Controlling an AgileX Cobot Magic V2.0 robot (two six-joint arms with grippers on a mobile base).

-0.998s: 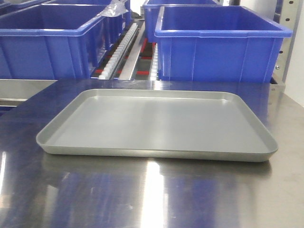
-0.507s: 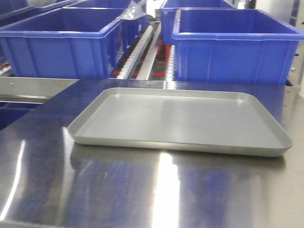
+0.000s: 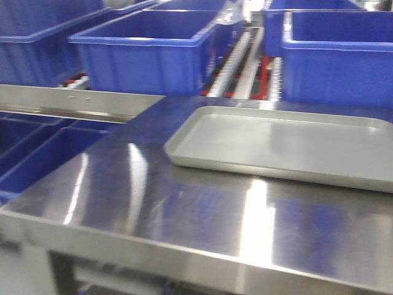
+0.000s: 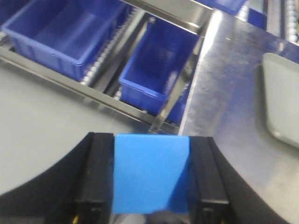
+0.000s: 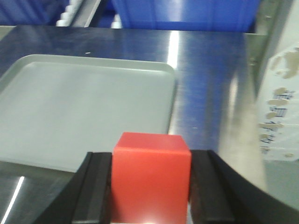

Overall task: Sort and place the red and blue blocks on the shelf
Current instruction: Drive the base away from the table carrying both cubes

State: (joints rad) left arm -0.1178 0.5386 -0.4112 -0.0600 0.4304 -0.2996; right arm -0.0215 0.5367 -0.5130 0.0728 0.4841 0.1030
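Left gripper pinches the blue block squarely between both fingers, near the table edge, with the shelf ahead. Right gripper clamps the red block the same way, near the tray corner. The step looks like carrying both to the shelf: grip firmly, clear the front rail before lowering, and set each colour in its own spot (mixing them defeats the sorting). The tubs show nothing inside, and the tray holds nothing.
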